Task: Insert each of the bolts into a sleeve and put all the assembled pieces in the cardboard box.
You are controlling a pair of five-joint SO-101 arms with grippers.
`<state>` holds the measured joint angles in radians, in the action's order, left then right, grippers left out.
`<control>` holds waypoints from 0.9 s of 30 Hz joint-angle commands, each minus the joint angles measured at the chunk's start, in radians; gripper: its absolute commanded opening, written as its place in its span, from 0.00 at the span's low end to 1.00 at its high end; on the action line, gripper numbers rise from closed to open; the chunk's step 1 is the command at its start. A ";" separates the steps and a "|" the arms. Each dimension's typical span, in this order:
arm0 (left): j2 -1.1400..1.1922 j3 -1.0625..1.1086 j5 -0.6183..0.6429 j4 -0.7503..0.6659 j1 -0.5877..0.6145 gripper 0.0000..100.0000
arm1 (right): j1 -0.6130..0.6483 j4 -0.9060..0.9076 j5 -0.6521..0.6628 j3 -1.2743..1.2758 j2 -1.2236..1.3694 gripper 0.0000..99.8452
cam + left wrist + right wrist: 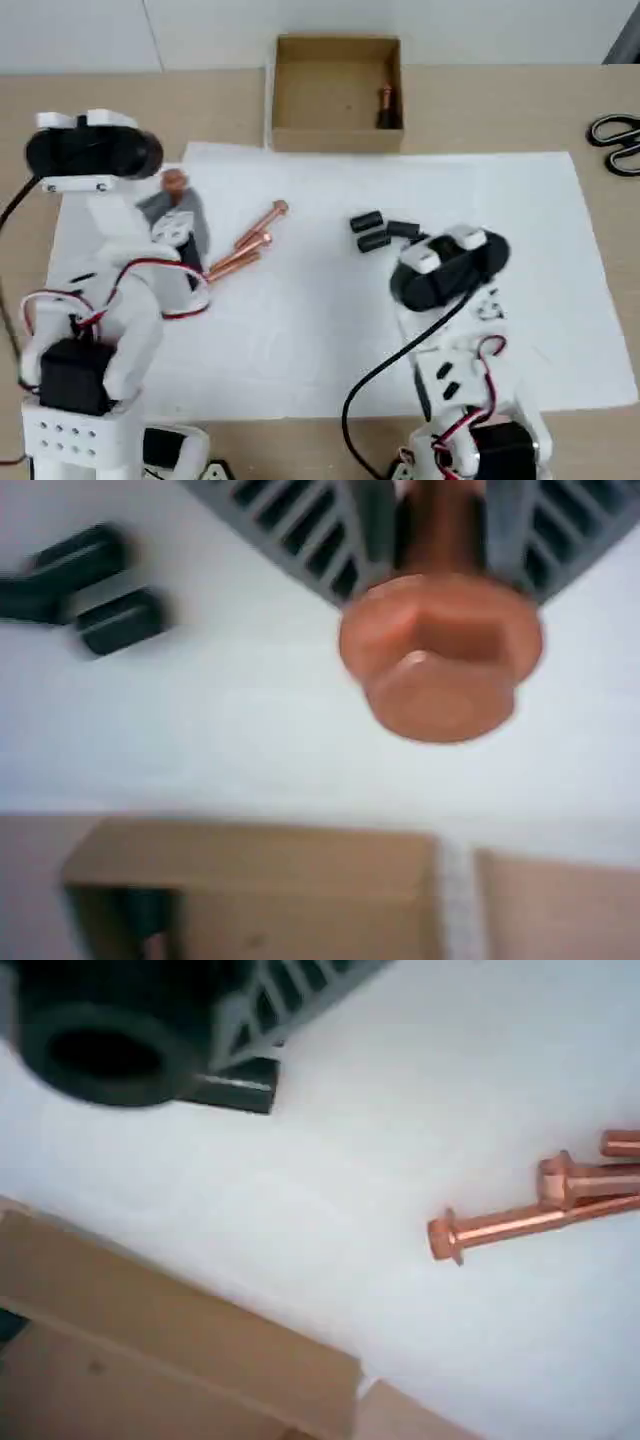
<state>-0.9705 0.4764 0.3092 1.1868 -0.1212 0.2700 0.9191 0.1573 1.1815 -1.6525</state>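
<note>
- High view: the left gripper (170, 200) stands over the left part of the white sheet (330, 340), its grey jaws closed on a copper held bolt (172, 181) whose head points toward the far side of the table (500, 100).
- Three loose bolts (255, 240) lie close together on the sheet just beside that gripper, slanting and roughly parallel.
- Near the sheet's middle, three black loose sleeves (375, 232) lie in a small cluster, just beside the right arm (450, 265).
- The cardboard box (300, 95) sits at the far edge of the sheet, open on top, with one assembled piece (385, 105) against its right wall.
- Scissors (615, 140) lie on the bare table at the far right.
- Left wrist view: the left gripper (440, 525) clamps the held bolt (440, 655) by its shaft between ribbed grey fingers (290, 530), the flanged hex head sticking out past them. The loose sleeves (118, 620) lie beyond on the sheet, and the cardboard box (250, 865) lies beyond the sheet's edge.
- Right wrist view: the right gripper (170, 1020) grips a black held sleeve (100, 1055), seen end-on with its bore open. One of the loose sleeves (235, 1090) lies just behind it. The loose bolts (520, 1220) lie close together on the sheet, and the cardboard box (150, 1340) is near.
</note>
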 commanded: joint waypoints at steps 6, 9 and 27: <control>-0.025 0.174 0.123 -0.351 -0.150 0.01 | 0.079 -0.142 -0.044 0.167 -0.024 0.00; -0.025 0.225 0.144 -0.414 -0.164 0.01 | 0.159 -0.140 -0.135 0.176 -0.015 0.00; -0.018 0.460 0.143 -0.637 -0.336 0.01 | 0.328 -0.194 -0.210 0.252 -0.024 0.00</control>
<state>-0.9720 0.9383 0.4488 0.5762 -0.4219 0.5892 0.7518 -0.0499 1.4362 -1.6586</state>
